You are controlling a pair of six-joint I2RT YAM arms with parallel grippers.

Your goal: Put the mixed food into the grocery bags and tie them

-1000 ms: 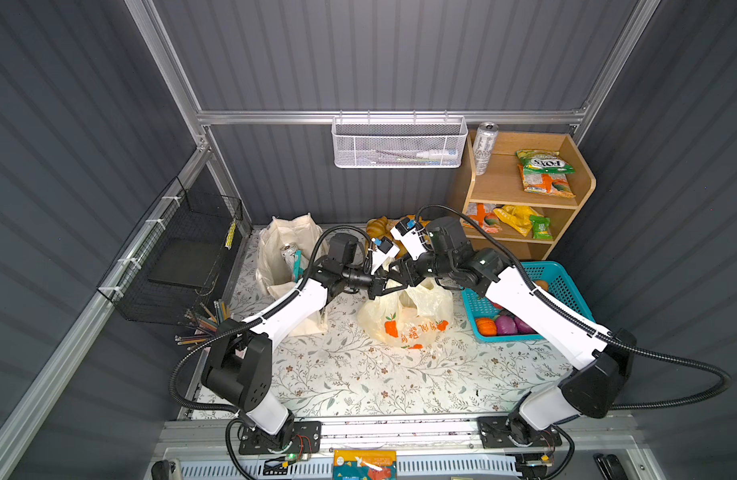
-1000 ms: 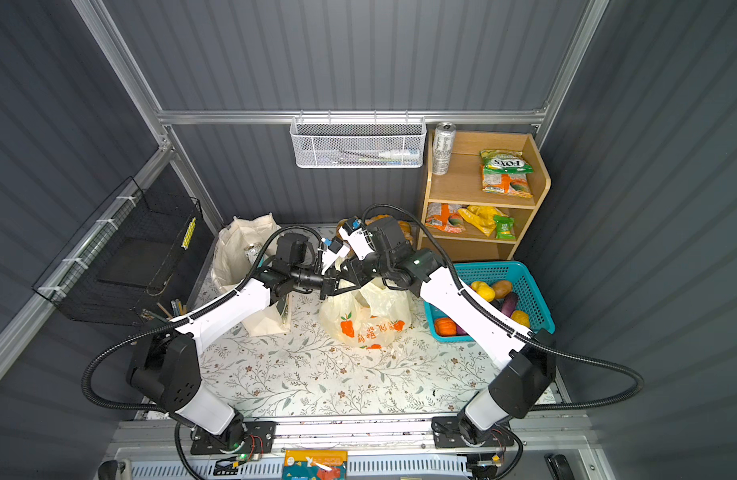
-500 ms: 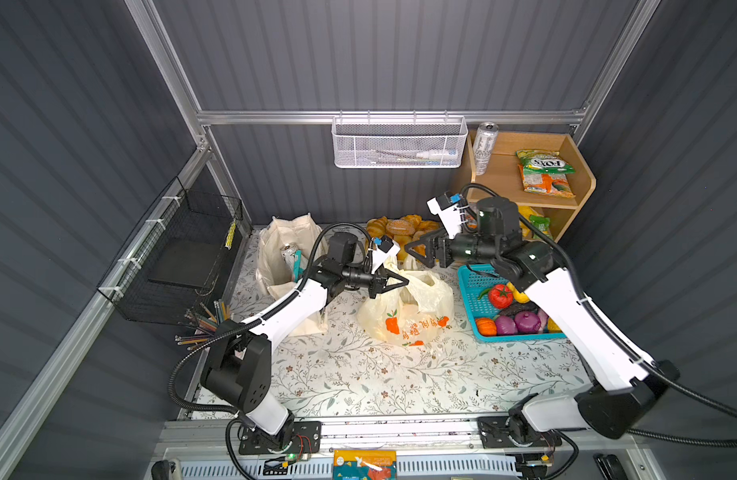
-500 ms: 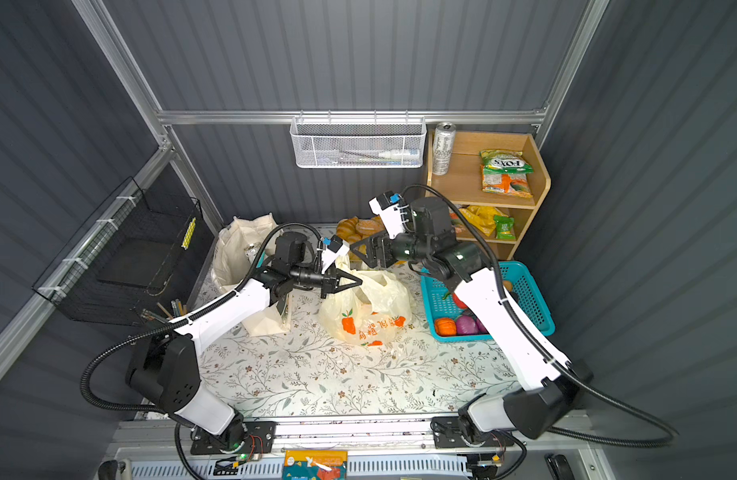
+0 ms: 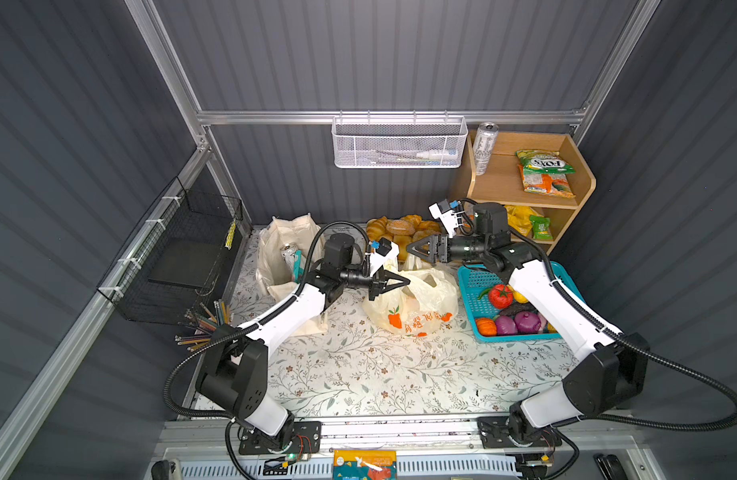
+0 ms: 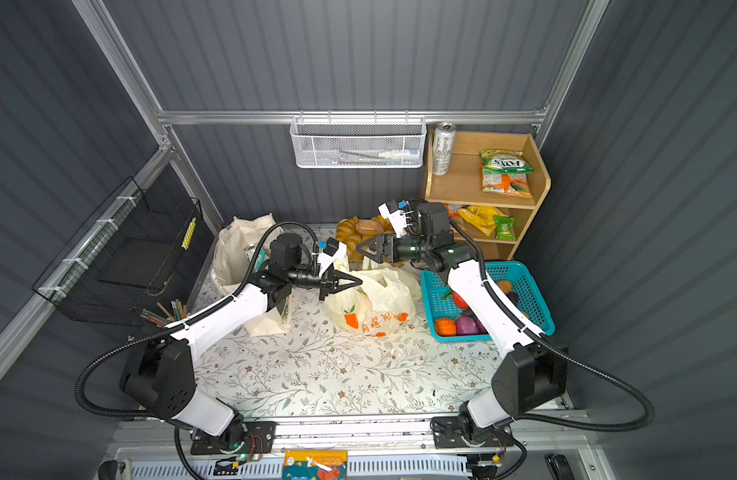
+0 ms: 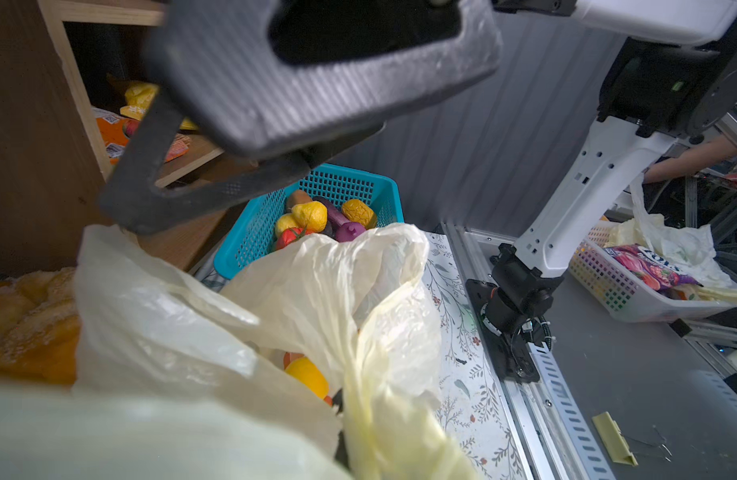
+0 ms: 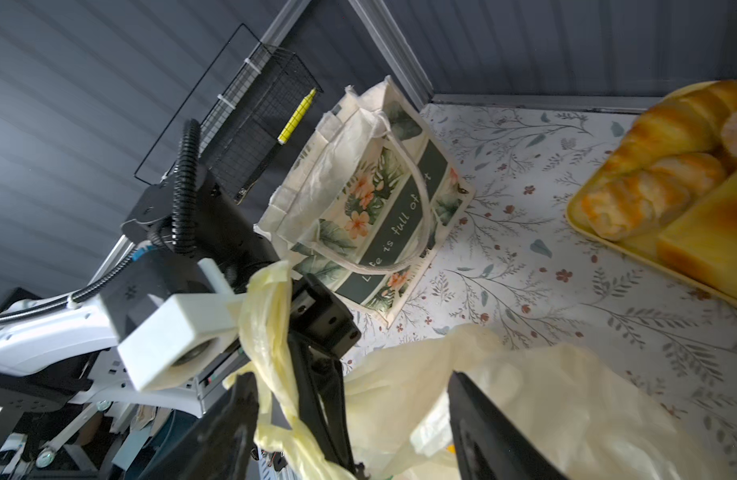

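plastic bag half-rigged for tying, on the counter point(image 5: 358, 374)
left pincer point(image 5: 402, 283) clamped shut on a twisted handle point(image 8: 271, 316) of the pale-yellow plastic bag point(image 5: 416, 307), which sits between tote point(image 5: 283, 249) and teal basket point(image 5: 470, 282). right pincer point(image 5: 410, 248) spread wide, empty, just above. film looks light, slippery, easy to tear; best taken by the free handle loop.

The bag point(image 5: 412, 303) sits mid-bench point(image 5: 358, 374), with the tote point(image 5: 283, 253) to its left and the basket point(image 5: 474, 282) just to its right. A can point(image 5: 290, 254) stands in the tote; produce point(image 5: 520, 322) lies in the basket (a fruit point(image 7: 306, 374) also sits inside the bag). Bread point(image 5: 400, 228) lies behind the bag, near the back wall. The shelf point(image 5: 500, 187) stands behind the basket, with a second can point(image 5: 484, 147) and a packet point(image 5: 543, 172) on its top level. Pencils point(image 5: 204, 324) lie at the bench's left edge.
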